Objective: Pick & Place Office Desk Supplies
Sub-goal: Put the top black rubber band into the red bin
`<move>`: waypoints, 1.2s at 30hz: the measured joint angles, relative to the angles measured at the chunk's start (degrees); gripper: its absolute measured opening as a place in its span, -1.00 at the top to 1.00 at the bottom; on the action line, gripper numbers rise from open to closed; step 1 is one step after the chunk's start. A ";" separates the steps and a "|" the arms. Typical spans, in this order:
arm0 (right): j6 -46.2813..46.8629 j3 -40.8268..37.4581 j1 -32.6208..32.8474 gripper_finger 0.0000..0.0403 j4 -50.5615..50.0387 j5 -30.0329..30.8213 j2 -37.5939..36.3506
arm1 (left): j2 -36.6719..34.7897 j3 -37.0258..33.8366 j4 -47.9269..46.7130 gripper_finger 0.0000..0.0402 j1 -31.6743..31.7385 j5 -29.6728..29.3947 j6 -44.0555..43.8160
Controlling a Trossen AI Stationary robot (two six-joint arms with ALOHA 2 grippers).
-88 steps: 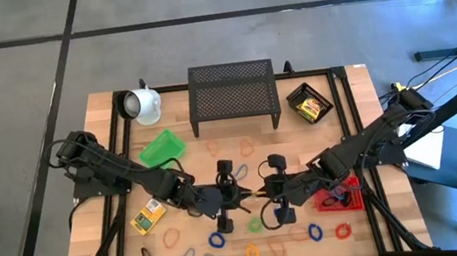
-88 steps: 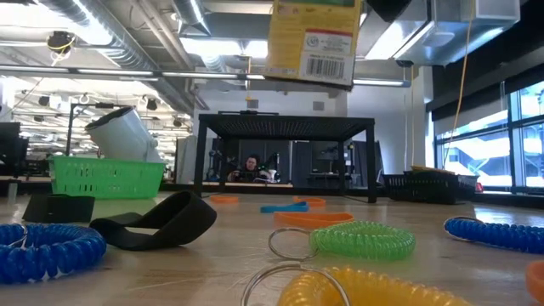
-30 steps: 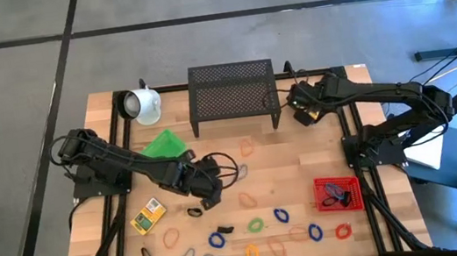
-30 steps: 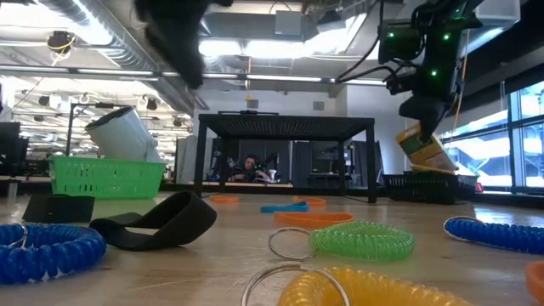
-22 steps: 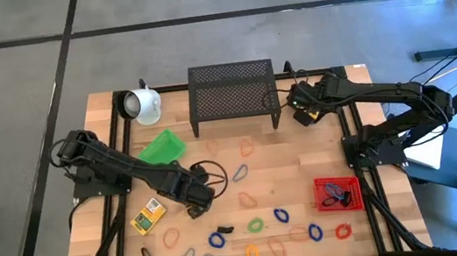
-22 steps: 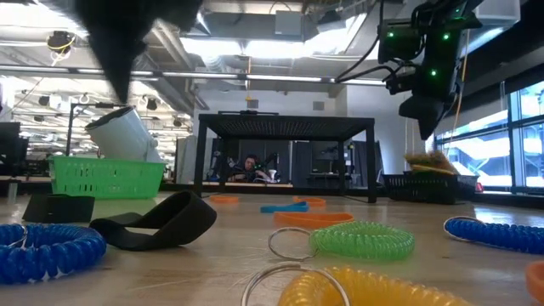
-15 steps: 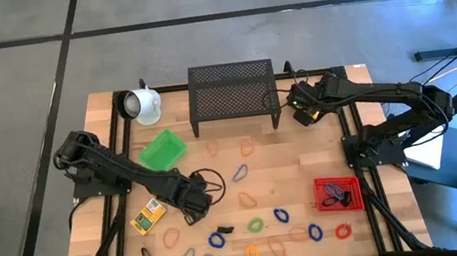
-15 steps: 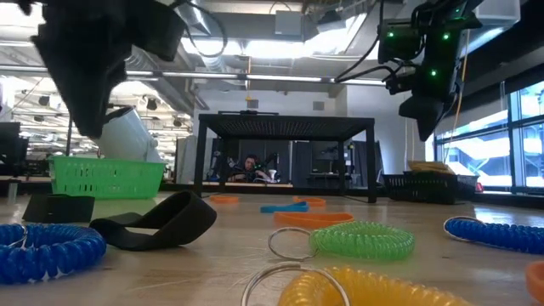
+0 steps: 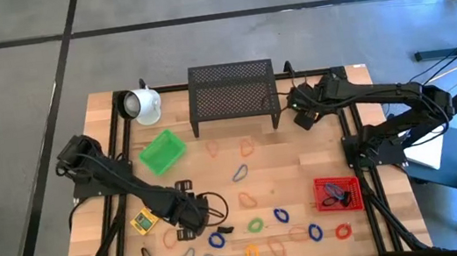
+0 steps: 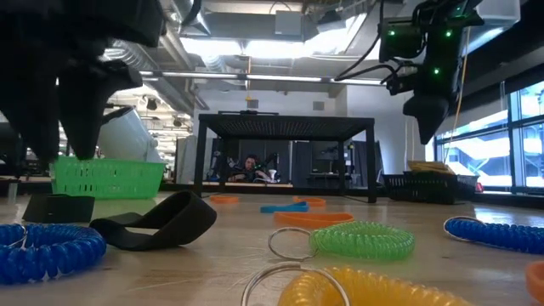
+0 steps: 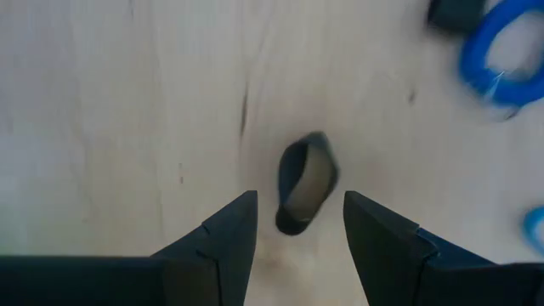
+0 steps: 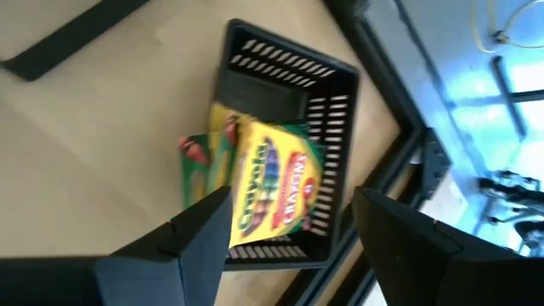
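Crayon boxes [image 12: 268, 187] have just been dropped into the black basket [image 12: 327, 102] by the right gripper [image 12: 289, 225], jaws now spread, while a black loop [image 11: 304, 183] on the tabletop is straddled by the left gripper [image 11: 293, 225], jaws spread.

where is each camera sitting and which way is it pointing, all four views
High view: overhead, straight down on the table, both arms visible.
Low view: at tabletop height, level across the loops toward the black mesh shelf; arms hang in from above.
Left wrist view: down at a black loop between that arm's open fingers.
Right wrist view: down at yellow boxes in a black basket, own fingers open.
Shared: the high view also shows that basket.
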 joint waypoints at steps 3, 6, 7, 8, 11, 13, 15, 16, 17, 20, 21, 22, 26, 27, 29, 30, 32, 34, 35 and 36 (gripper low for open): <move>0.06 0.02 0.99 -0.19 -0.22 -2.55 0.00 | 2.15 -0.01 0.28 0.15 -0.06 1.07 0.46; 0.08 0.02 2.06 -0.18 -0.63 -4.61 0.00 | 4.57 -0.01 0.41 0.15 -0.06 2.57 1.84; 0.14 0.02 2.40 -0.17 -0.61 -5.36 0.00 | 5.37 -0.01 0.42 0.15 -0.06 2.89 2.63; 0.31 0.02 2.83 -0.17 -0.67 -6.19 0.00 | 6.34 -0.01 0.45 0.15 -0.06 2.92 3.46; 1.87 0.04 4.03 -0.17 -0.85 -8.54 0.00 | 8.49 0.22 0.50 0.15 0.02 2.99 4.85; 3.08 0.04 4.92 -0.17 -1.44 -10.15 0.00 | 9.58 0.34 0.24 0.18 0.14 3.21 4.95; 4.33 0.07 5.95 -0.16 -1.97 -11.57 0.00 | 9.84 0.32 0.36 0.26 0.14 3.42 4.95; 4.96 0.07 6.48 -0.16 -2.25 -12.19 0.00 | 9.86 0.32 0.47 0.33 0.10 3.51 4.95; 5.56 0.07 7.05 -0.15 -2.43 -12.70 0.00 | 9.80 0.30 0.60 0.40 0.08 3.64 4.95; 7.56 0.07 9.30 -0.13 -2.92 -12.95 -0.31 | 8.77 0.20 1.16 0.68 0.06 4.21 4.90; 8.71 0.07 10.44 -0.12 -3.21 -12.95 -0.63 | 8.28 0.07 1.47 0.78 0.05 4.09 4.61; 9.99 0.07 11.53 -0.11 -3.29 -12.93 -0.97 | 7.93 -0.04 1.39 0.88 0.09 3.52 3.91; 14.64 0.09 16.48 -0.07 -3.29 -12.93 -3.22 | 5.37 -0.19 1.26 0.96 0.34 0.14 -0.20; 15.85 0.09 17.80 -0.06 -3.30 -12.91 -3.93 | 4.45 -0.16 1.29 0.96 0.34 -1.36 -1.15; 18.62 0.09 20.66 -0.05 -3.05 -12.69 -5.32 | 2.60 -0.16 1.37 0.97 0.34 -4.73 -2.64; 20.13 0.09 22.36 -0.04 -2.74 -12.34 -6.08 | 1.56 -0.17 1.51 0.97 0.34 -6.99 -3.40; 22.58 0.09 25.60 -0.03 -1.06 -10.88 -7.29 | -0.59 -0.16 2.46 0.97 0.49 -12.18 -4.65; 24.24 0.09 28.84 -0.03 1.87 -9.56 -8.17 | -2.58 -0.16 4.59 0.97 0.86 -17.75 -5.06; 24.47 0.09 30.32 -0.03 3.82 -9.43 -8.42 | -3.41 -0.12 6.15 0.96 1.11 -20.57 -4.84; 24.53 0.09 31.70 -0.03 6.03 -9.42 -8.51 | -4.16 -0.12 7.71 0.96 1.35 -23.31 -4.06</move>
